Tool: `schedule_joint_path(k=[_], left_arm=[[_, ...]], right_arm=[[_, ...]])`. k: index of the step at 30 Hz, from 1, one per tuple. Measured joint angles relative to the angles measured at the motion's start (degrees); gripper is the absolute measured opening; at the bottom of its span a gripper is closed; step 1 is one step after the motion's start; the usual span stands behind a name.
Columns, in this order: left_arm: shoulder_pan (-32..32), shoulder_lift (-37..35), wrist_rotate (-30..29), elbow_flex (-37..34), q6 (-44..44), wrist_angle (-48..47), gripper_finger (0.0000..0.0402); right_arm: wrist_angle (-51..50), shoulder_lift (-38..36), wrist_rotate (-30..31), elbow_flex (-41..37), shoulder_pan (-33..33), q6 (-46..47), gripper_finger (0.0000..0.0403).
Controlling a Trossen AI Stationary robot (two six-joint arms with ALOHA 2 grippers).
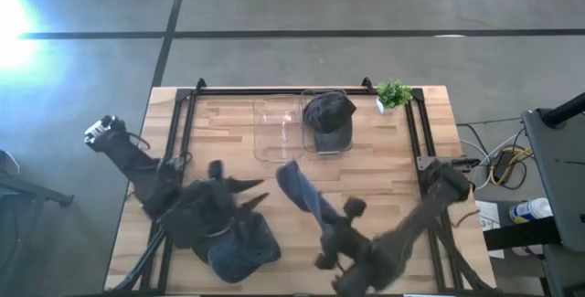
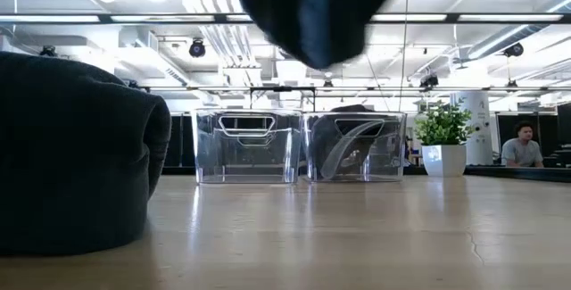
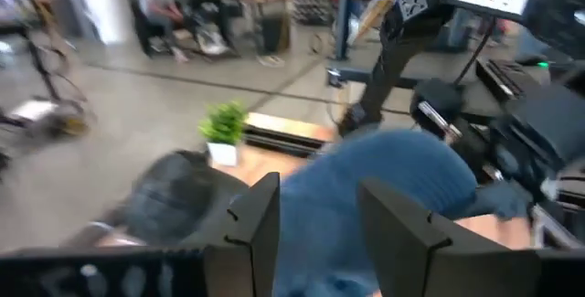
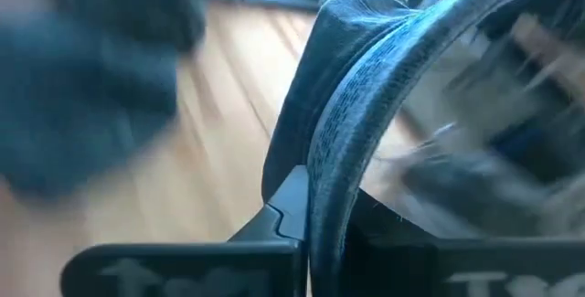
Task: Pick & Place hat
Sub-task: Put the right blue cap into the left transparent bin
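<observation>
A blue cap [image 1: 294, 185] is lifted over the table's middle in my right gripper [image 1: 331, 222], which is shut on it. In the low view the blue cap [image 2: 312, 9] hangs at the top. A second blue hat [image 1: 243, 248] lies on the table near the front left; the low view shows this hat [image 2: 71, 152] resting on its underside. My left gripper [image 1: 256, 195] is open high above the table and points toward the held cap. In the left wrist view the left gripper [image 3: 320, 233] frames the cap [image 3: 384, 187] without touching it. A dark grey cap [image 1: 327, 114] sits in the right clear bin [image 1: 340, 146]. My right gripper pinches the blue cap's stitched brim edge [image 4: 331, 183] between its two fingers, one on each face. It comes slanting from the table's near right side. The cap is lifted clear of the table, its crown [image 1: 289, 176] farther out past the fingers.
Two clear bins stand side by side at the far middle; the left bin [image 1: 276, 131] holds nothing visible. A small potted plant [image 1: 393, 94] is at the far right corner. A black frame [image 1: 183, 105] runs along the table's edges. A person [image 2: 522, 147] sits beyond the table.
</observation>
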Motion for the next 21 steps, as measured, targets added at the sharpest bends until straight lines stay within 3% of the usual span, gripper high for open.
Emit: schedule_joint_path(k=[3, 8, 10, 13, 16, 18, 21], left_arm=[[-4.6, -1.3, -5.8, 0.0, -0.2, -2.9, 0.0140], [-9.1, -1.8, -7.3, 0.0, -7.9, -15.8, 0.0140], [-9.7, -1.9, -7.0, 0.0, -15.6, -24.8, 0.0140], [-9.9, -1.9, -4.3, 0.0, -32.4, -41.1, 0.0140], [-10.1, -1.9, -2.2, -0.8, -49.4, -55.1, 0.0140], [-11.0, -2.2, -2.3, -2.7, -56.7, -60.8, 0.0140], [-11.7, -3.7, -2.3, -6.0, -63.1, -64.1, 0.0140]], right_arm=[[14.1, -3.9, 0.0, -1.8, -4.7, 4.2, 0.0013], [31.4, -8.9, 5.1, -7.1, -12.8, 11.1, 0.0013], [35.4, -10.6, 7.2, -9.6, -16.2, 13.7, 0.0013], [42.6, -12.0, 5.4, -13.7, -21.7, 17.0, 0.0013], [53.1, -11.2, 0.7, -17.3, -27.0, 11.1, 0.0013], [59.9, -10.1, -1.0, -19.6, -29.9, 9.4, 0.0013], [61.3, -8.6, 0.2, -21.5, -33.4, 11.5, 0.0013]])
